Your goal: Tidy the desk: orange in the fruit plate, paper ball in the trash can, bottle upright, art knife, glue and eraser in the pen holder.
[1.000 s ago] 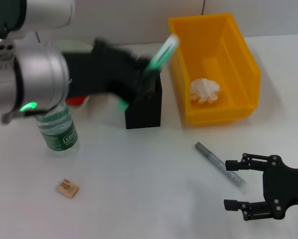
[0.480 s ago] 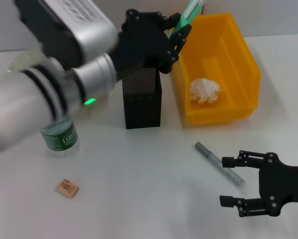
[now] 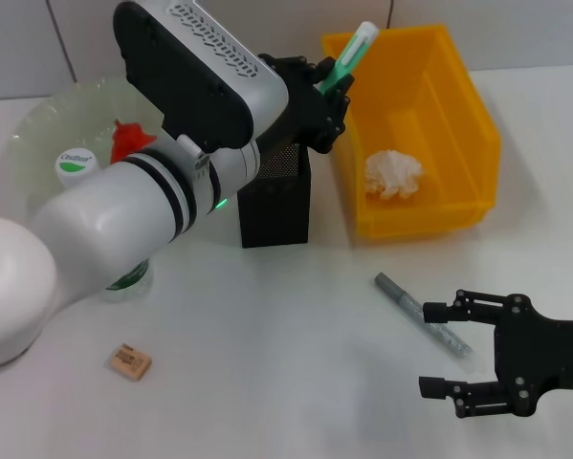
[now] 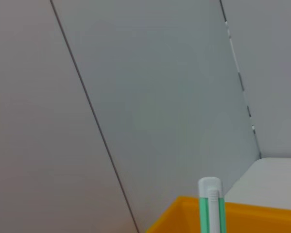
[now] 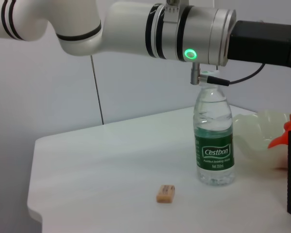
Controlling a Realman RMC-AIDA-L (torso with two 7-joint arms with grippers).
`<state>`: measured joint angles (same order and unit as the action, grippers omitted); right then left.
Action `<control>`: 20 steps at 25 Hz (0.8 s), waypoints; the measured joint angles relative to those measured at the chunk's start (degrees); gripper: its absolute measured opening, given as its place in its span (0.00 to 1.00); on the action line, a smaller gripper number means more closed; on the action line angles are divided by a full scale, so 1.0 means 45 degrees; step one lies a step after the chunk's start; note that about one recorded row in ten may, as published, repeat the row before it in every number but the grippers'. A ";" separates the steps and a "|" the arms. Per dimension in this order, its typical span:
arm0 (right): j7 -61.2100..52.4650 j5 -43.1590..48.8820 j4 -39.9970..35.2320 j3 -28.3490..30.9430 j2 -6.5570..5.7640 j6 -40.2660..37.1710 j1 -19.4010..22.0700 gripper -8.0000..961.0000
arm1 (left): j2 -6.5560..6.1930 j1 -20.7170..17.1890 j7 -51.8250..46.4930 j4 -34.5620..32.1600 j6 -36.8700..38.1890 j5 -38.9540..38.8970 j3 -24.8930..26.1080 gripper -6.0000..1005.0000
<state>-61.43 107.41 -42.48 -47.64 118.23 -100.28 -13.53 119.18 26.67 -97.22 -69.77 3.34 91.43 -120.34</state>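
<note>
Desk scene, left to right: a pale green fruit plate [image 3: 37, 129] at the far left holds an orange-red object [image 3: 125, 140], partly hidden by the left arm; whether it is the orange is hard to make out. A water bottle [image 3: 78, 164] stands upright beside the plate, only its white-and-green cap and base showing in the head view; the right wrist view shows the whole bottle [image 5: 213, 138] with its green label. An eraser [image 3: 131, 361] lies on the white desk [image 3: 267, 363] near the front left, well apart from everything else.

Left gripper [image 3: 322, 91] hovers above the black mesh pen holder [image 3: 278, 206], its fingers pinching a green-and-white art knife [image 3: 345, 57] that tilts toward the yellow trash bin [image 3: 477, 124]. The left wrist view shows only the knife's tip [image 4: 211, 206], a yellow bin edge and the wall.

Paper ball [image 3: 393, 174] rests inside the bin. A grey glue stick [image 3: 422, 314] lies on the desk in front of it. Right gripper [image 3: 439, 349] sits low at the front right, fingers spread, the upper one just beside the glue stick's near end; they do not touch.
</note>
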 joint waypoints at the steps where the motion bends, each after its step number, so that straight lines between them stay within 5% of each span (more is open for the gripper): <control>1: -0.0001 0.0000 0.0012 0.0000 0.0000 0.0001 0.0001 0.85 | 0.0000 0.0001 -0.0003 0.0016 -0.0091 -0.0003 -0.0020 0.28; 20: -0.0028 0.0051 0.0024 -0.0003 0.0048 -0.0157 0.0024 0.85 | 0.0002 -0.0202 -0.0792 0.0649 -0.0498 -0.0025 0.0045 0.31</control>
<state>-61.56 107.64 -42.37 -47.65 118.44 -100.99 -13.43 119.18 25.77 -100.78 -66.85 1.10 91.31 -120.14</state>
